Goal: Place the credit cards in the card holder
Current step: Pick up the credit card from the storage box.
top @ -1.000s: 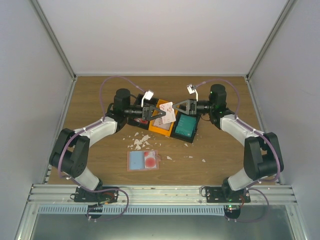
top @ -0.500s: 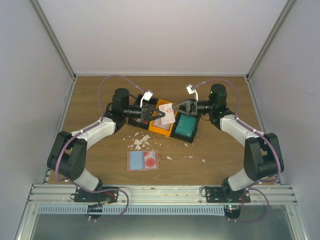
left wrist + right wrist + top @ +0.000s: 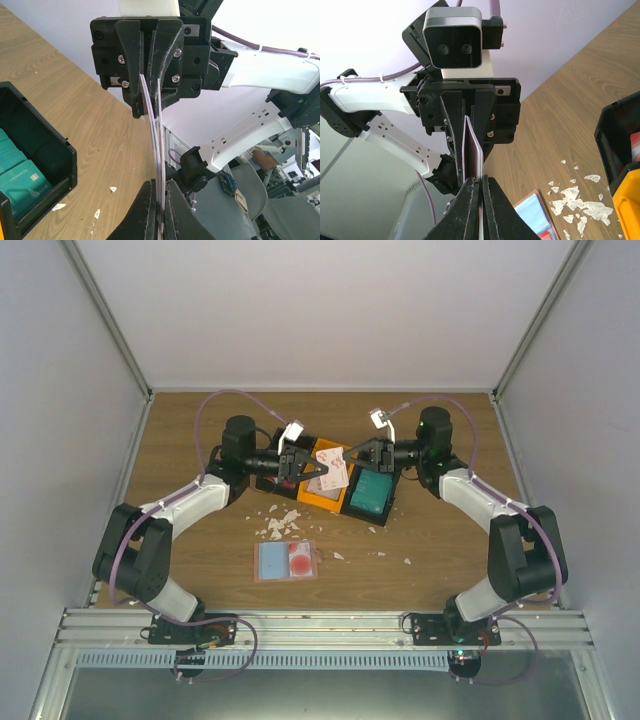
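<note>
Pinching one white, red-printed credit card (image 3: 331, 469) from opposite ends, the left gripper (image 3: 304, 465) and right gripper (image 3: 351, 457) each have their jaws pressed onto it, keeping it aloft over the black-and-orange tray (image 3: 318, 500). Close up it reads as two thin leaves bowing apart, perhaps a stuck pair being separated. The salmon card holder (image 3: 287, 561) lies flat at seven o'clock from the tray, well apart.
</note>
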{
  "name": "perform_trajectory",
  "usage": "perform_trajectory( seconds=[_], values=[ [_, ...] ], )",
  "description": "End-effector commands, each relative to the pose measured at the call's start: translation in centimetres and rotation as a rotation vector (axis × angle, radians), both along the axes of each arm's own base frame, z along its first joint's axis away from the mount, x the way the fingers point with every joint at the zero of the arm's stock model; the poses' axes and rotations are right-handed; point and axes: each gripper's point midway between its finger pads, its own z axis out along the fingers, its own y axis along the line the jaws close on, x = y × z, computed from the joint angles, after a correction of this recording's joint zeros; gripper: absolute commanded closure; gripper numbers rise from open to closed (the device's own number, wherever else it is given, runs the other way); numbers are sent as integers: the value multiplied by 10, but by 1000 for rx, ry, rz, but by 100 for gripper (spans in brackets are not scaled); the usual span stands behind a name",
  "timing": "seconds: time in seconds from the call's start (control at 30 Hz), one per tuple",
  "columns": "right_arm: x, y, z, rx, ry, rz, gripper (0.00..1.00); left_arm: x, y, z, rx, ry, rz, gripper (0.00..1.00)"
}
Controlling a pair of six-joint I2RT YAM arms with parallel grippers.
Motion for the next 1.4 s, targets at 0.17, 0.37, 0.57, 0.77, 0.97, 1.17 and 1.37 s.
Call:
perform_trajectory(
  seconds=[0.17,0.37,0.57,0.77,0.97,1.17,1.37],
  values=[
    [-7,20,-17,-35,40,53,93,2,-2,38,-63,-117,-10,100],
    [-5,30,-19,-37,78,80,90,36,-5,15,-13,42,55,100],
    [19,32,-24,-47,131,4,99,68,-1,-20,34,195,114,100],
    [49,27,-37,-34,237,-63,100,87,6,-51,62,300,138,97],
    [72,16,-46,-27,312,-119,100,104,15,-70,82,357,170,91],
    [88,3,-53,-13,361,-176,100,111,22,-85,91,400,195,94],
    [95,-8,-56,9,391,-210,100,109,26,-89,84,416,195,93]
  ],
)
